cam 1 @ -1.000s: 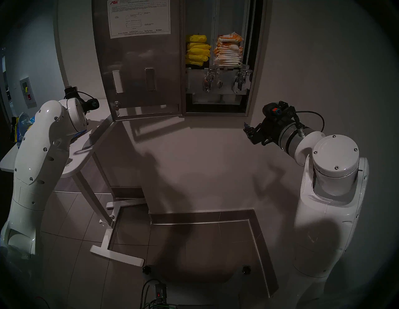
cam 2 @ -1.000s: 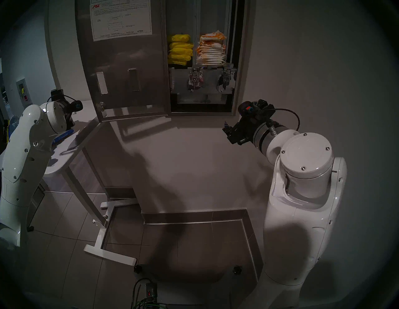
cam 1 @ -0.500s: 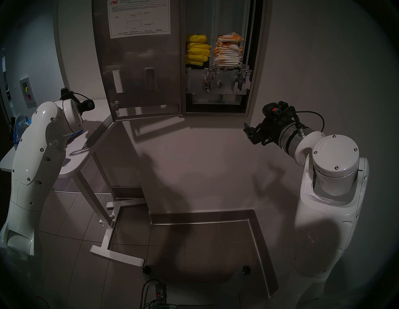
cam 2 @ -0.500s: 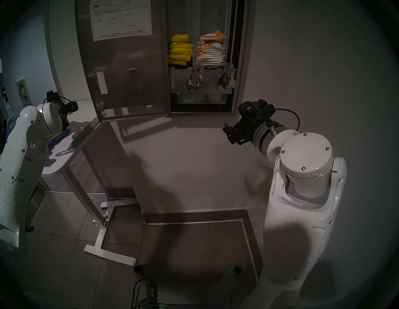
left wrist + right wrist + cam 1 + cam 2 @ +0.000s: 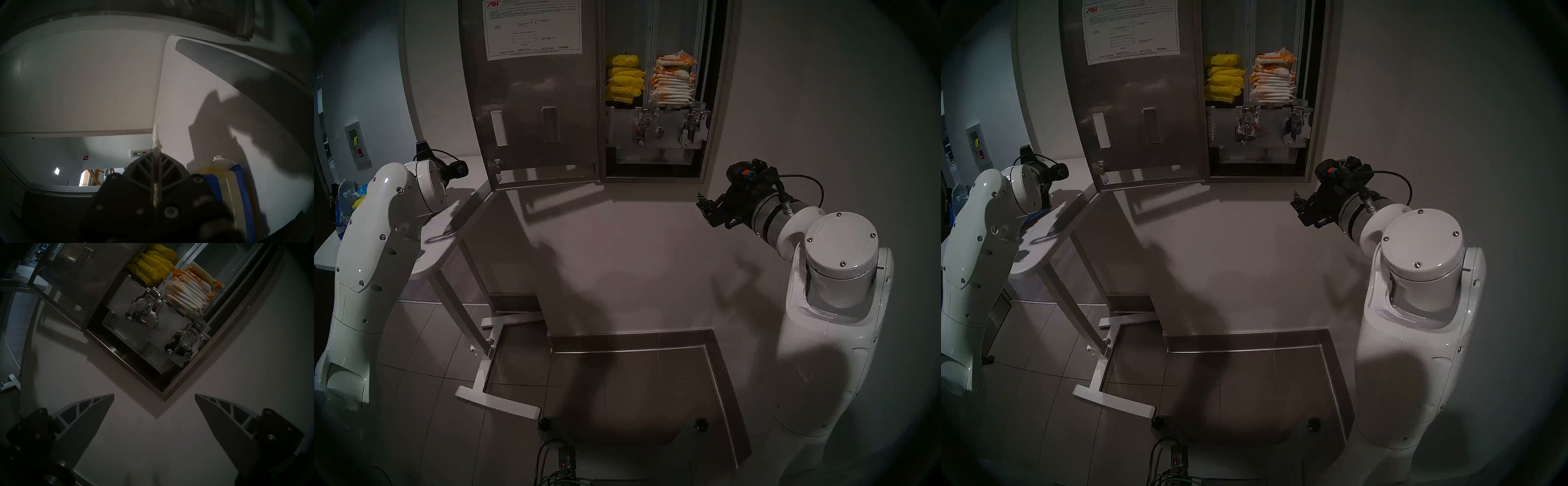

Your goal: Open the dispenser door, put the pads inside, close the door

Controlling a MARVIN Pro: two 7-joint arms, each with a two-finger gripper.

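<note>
Left end effector (image 5: 155, 162): fingers pressed together, a thin white wrapper edge pinched in the seam and sticking out past the tips; orange specks show lower in the seam. Judged to be one pad (image 5: 156, 139) held edge-on, though too little shows to be certain.
Left end effector position: over the white surface (image 5: 195, 95), near the edge that runs toward the open door; a thin flat grip suits sliding a packet into a narrow column.
Beside it: blue-and-yellow plastic bag (image 5: 234, 183) lying on the surface just next to the fingers, judged the source of the packet.
Right end effector (image 5: 153, 414): fingers spread wide, nothing between them; it hangs in front of the bare wall, below and to the right of the cabinet, apart from everything. Judged parked clear so the left arm has free passage.
Dispenser door (image 5: 531, 101): swung fully open to the left, white instruction sheet (image 5: 533, 29) on its inner face; opening step done.
Pads in the dispenser (image 5: 673, 81): orange-printed white packets stacked flat in the right column, above the chrome lever mechanism (image 5: 690, 130).
Yellow packets (image 5: 624, 79): stacked in the left column.
Remaining: carry the held packet to the right column, then close the door.
</note>
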